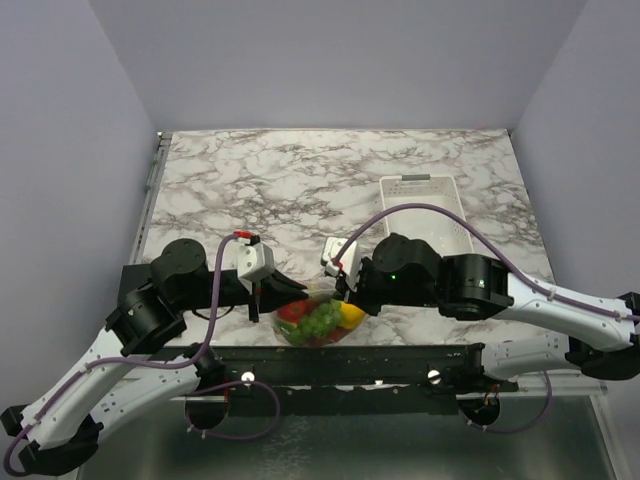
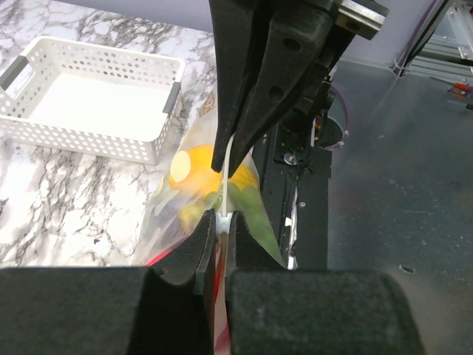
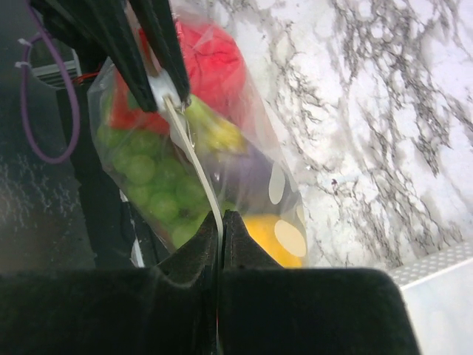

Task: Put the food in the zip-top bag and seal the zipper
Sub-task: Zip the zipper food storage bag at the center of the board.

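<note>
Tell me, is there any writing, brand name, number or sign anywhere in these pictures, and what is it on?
No text can be read in any view.
zip-top bag: only pale round dots printed on it, no lettering.
white basket: plain perforated walls, no label showing.

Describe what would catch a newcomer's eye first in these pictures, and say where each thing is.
A clear bag full of bright toy fruit is held at the marble table's near edge. The left gripper and right gripper pinch its whitish zipper strip at opposite ends. A white basket stands behind them.
</note>
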You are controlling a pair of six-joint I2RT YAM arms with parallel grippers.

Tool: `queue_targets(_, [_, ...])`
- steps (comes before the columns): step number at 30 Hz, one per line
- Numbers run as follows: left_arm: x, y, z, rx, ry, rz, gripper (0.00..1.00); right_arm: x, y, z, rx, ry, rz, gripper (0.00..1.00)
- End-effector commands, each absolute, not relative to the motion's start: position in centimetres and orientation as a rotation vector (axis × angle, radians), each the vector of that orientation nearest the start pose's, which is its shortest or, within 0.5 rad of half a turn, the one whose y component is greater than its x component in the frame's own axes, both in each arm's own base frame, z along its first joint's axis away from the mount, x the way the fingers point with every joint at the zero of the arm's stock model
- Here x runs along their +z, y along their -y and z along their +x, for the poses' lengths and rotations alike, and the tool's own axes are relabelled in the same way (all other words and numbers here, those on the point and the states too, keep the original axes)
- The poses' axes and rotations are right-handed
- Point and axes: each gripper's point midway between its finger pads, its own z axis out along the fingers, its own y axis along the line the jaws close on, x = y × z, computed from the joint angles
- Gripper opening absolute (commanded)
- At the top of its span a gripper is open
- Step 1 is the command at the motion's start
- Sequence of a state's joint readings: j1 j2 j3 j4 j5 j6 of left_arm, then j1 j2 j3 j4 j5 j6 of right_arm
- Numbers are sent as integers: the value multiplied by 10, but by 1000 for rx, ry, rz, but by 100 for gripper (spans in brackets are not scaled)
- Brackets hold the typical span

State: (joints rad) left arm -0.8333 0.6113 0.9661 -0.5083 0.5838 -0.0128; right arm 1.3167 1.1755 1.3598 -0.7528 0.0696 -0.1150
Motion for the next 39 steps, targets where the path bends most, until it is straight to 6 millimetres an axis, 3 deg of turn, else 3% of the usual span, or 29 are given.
queue_targets(1, [367, 215, 77, -1040, -1337, 1078, 0, 271, -274, 118, 403, -1840, -1341, 1])
queue_targets(17, [361, 205, 83, -975, -1395, 1056, 0, 278, -255, 139, 273, -1871, -1176, 0])
queue_targets(25, [357, 191, 99, -873, -1454, 953, 0, 286, -244, 148, 237, -1890, -1053, 1])
queue_targets(39, [345, 173, 121, -736, -1543, 830, 0, 292, -236, 153, 218, -1882, -986, 1])
